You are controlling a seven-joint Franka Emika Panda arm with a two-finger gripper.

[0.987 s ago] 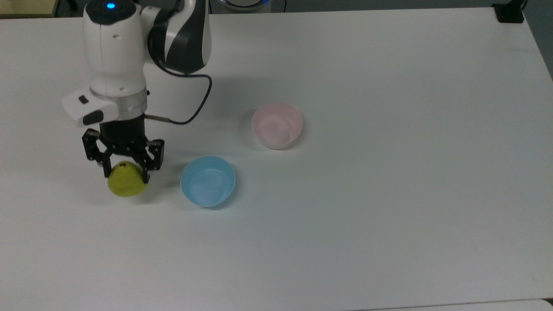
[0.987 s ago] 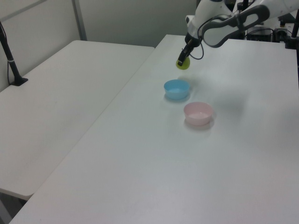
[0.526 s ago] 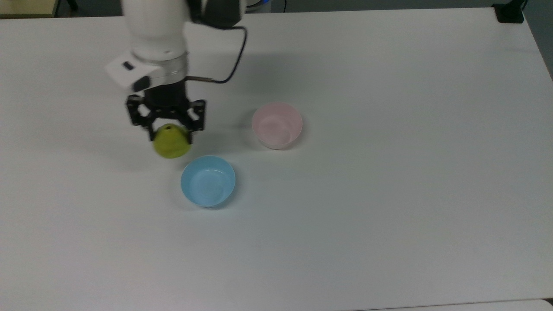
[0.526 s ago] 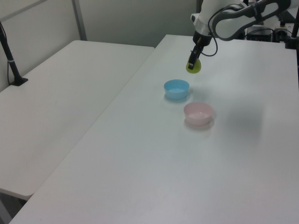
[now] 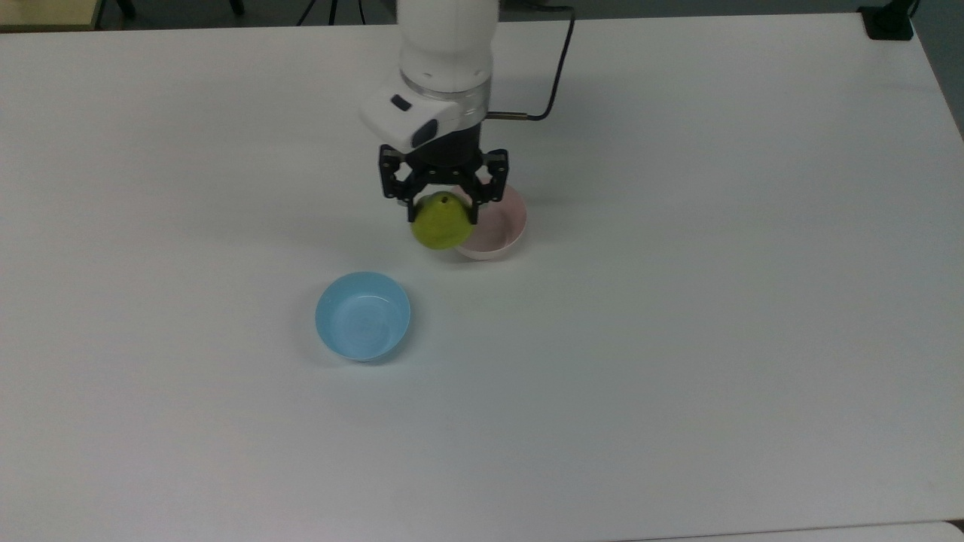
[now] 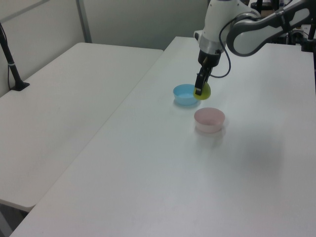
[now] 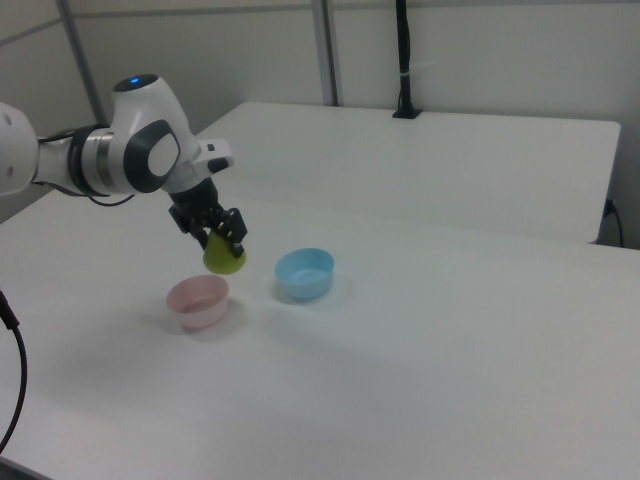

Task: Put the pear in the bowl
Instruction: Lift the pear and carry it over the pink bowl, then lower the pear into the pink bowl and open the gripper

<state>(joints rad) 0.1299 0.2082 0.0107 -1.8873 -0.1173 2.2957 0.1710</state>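
Observation:
My gripper point(image 5: 443, 212) point(image 6: 199, 91) point(image 7: 225, 244) is shut on the yellow-green pear point(image 5: 440, 225) point(image 6: 203, 92) point(image 7: 224, 259) and holds it in the air. The pale pink bowl point(image 5: 496, 226) point(image 6: 209, 120) point(image 7: 198, 301) stands on the white table. In the top view the pear overlaps the bowl's left rim. The right view shows the pear hanging above the bowl's right edge, clear of it.
A light blue bowl point(image 5: 363, 315) point(image 6: 186, 94) point(image 7: 304, 273) stands on the table point(image 5: 678, 301), below and to the left of the pink bowl in the top view. A second white table point(image 6: 64, 98) adjoins on the left view's left.
The arm has carried the pear up and to the right across the top view, from left of the blue bowl to the pink bowl's left rim. Both bowls stay put.

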